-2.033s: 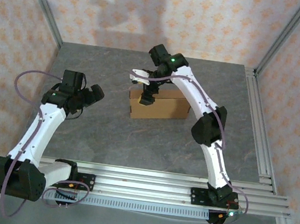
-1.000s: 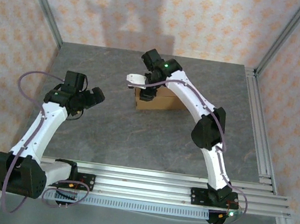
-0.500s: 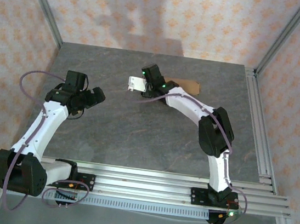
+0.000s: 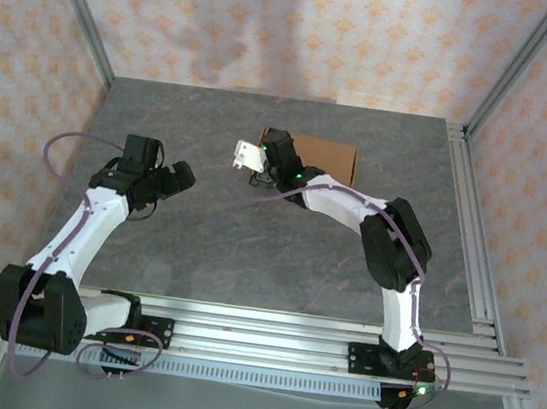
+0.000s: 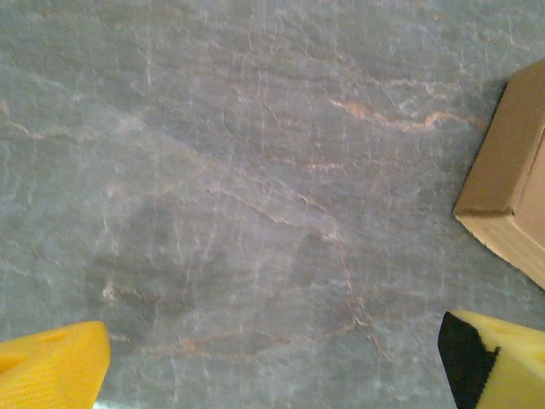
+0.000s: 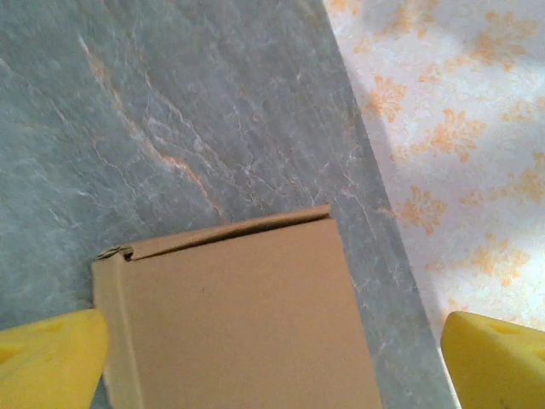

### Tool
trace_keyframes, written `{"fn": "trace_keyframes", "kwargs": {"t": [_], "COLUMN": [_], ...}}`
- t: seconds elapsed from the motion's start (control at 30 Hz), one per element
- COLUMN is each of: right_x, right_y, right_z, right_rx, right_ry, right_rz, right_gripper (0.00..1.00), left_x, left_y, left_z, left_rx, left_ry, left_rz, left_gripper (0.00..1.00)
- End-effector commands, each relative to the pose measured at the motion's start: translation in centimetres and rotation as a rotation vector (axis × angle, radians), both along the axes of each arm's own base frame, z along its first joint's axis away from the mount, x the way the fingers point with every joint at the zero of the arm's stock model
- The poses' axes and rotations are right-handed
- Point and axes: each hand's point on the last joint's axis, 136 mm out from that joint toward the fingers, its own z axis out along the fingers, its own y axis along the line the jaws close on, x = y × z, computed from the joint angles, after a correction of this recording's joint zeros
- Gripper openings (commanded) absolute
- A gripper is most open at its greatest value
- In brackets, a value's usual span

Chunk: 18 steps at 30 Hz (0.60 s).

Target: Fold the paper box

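Now the paper box lies flat on the far worktop, no longer upright; the right end effector has spread and released it, the left end effector hangs spread, so folding seems done.

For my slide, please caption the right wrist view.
Open right gripper above the closed brown box on the grey table.

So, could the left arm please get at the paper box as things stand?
Probably yes: bare table separates the open left claw from the paper box, though the right claw hangs over it.
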Motion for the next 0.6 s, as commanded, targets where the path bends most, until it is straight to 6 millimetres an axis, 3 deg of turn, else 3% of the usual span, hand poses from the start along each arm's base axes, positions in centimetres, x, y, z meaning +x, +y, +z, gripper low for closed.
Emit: {"fn": "trace_keyframes", "kwargs": {"t": [0.0, 0.13, 0.2, 0.27, 0.37, 0.47, 0.57], "right_x": [-1.6, -1.6, -1.3, -1.2, -1.5, -3.1, -4.5], "right_y": [-1.3, -6.2, -10.0, -15.0, -22.7, -29.6, -33.8], "right_z": [4.7, 6.5, 6.7, 6.6, 5.2, 3.0, 0.7], "right_rx": [0.277, 0.488, 0.600, 0.729, 0.836, 0.825, 0.870], "right_ry": [0.085, 0.108, 0.124, 0.136, 0.102, 0.016, -0.013], "right_rz": [-0.008, -0.151, -0.270, -0.420, -0.675, -0.922, -1.039], "right_gripper": [1.00, 1.00, 1.00, 1.00, 1.00, 1.00, 1.00], "left_x": [3.3, 5.1, 5.5, 6.0, 6.0, 5.6, 5.5], "left_y": [2.5, 3.6, 4.1, 4.2, 4.2, 4.5, 5.2], "left_z": [3.0, 3.3, 3.4, 3.4, 3.1, 2.1, 1.4], "left_rx": [0.132, 0.244, 0.324, 0.409, 0.510, 0.572, 0.587], "left_ry": [-0.241, -0.342, -0.366, -0.410, -0.444, -0.428, -0.418], "left_rz": [0.063, 0.060, 0.042, -0.011, -0.070, -0.091, -0.065], "left_gripper": [1.00, 1.00, 1.00, 1.00, 1.00, 1.00, 1.00]}}
